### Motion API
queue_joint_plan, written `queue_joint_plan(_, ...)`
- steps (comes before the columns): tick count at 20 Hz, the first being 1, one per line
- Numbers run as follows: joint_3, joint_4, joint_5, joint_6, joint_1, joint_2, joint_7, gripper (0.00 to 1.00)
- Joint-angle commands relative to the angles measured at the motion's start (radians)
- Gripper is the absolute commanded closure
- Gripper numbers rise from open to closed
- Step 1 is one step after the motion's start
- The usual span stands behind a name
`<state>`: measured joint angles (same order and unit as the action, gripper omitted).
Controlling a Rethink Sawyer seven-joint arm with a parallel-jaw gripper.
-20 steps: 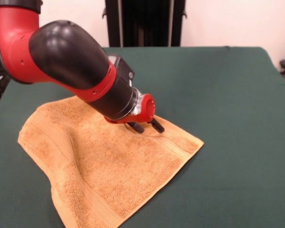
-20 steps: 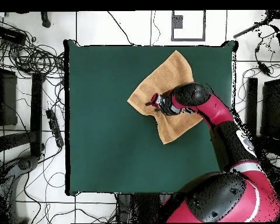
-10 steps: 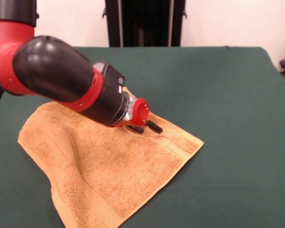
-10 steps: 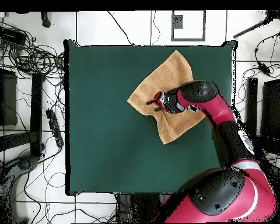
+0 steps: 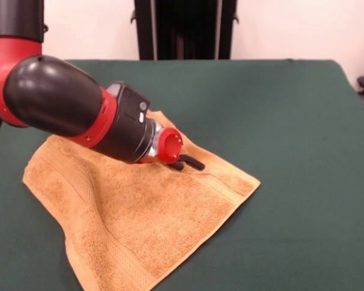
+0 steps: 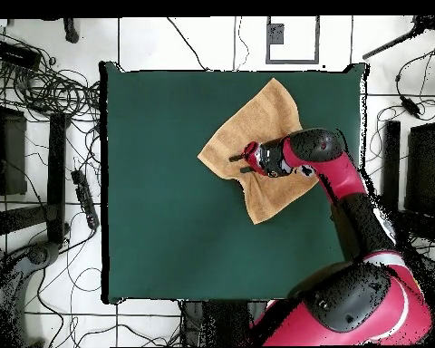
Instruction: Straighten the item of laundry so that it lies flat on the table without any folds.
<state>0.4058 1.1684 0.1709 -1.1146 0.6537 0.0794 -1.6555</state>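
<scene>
The claw (image 5: 190, 163), fingers low on the orange-tan towel (image 5: 139, 224) but grip state unreadable, sits beside its right corner, with most of the cloth spreading left across the green bench (image 5: 291, 121).

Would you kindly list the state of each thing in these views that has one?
towel: spread out on the table, mostly flat, with a ripple along its left edge in the front view and one corner reaching past the picture's bottom edge.
gripper: low over the towel near its right corner in the front view, tips at the cloth; I cannot tell how the jaws stand.
table: covered in dark green cloth.
</scene>
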Motion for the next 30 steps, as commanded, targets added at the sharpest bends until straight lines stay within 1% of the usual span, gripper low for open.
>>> queue_joint_plan(1, 0.1, 0.109, -0.002, 0.038, -0.036, -0.134, 0.065, 0.0)
queue_joint_plan(4, 0.101, 0.1, 0.009, 0.048, -0.042, -0.149, 0.05, 0.0)
queue_joint_plan(7, 0.115, 0.126, 0.016, 0.085, -0.037, -0.155, 0.045, 0.0)
queue_joint_plan(12, 0.123, 0.194, 0.035, 0.143, -0.042, -0.127, -0.012, 0.0)
queue_joint_plan(16, 0.127, 0.25, 0.063, 0.151, -0.05, -0.092, -0.068, 0.0)
queue_joint_plan(20, 0.129, 0.287, 0.077, 0.15, -0.063, -0.064, -0.082, 0.0)
queue_joint_plan(25, 0.127, 0.299, 0.111, 0.144, -0.075, -0.062, -0.101, 0.0)
queue_joint_plan(30, 0.116, 0.28, 0.129, 0.144, -0.089, -0.073, -0.11, 0.0)
